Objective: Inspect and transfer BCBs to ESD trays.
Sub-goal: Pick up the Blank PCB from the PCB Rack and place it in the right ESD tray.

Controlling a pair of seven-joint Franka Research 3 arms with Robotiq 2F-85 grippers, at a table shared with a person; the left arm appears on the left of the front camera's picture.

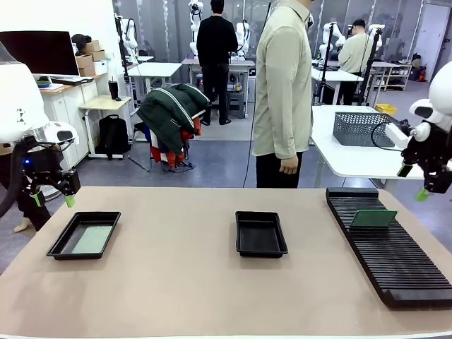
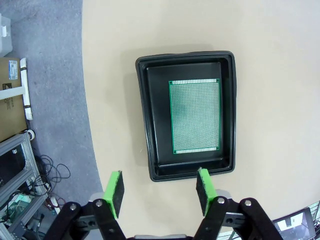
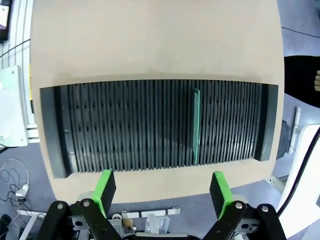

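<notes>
Left hand (image 2: 159,172) spread wide, empty, above glossy black tray (image 2: 144,115) holding flat green circuit board (image 2: 195,117); right hand (image 3: 161,173) likewise, seemingly empty.

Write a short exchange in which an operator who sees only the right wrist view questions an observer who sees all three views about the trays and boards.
Operator: I see one standing board in the rack. Are any trays out?
Observer: Yes, two black ones sit on the table: the left tray and the middle tray.
Operator: Is anything in them?
Observer: The left tray holds a flat board.
</notes>
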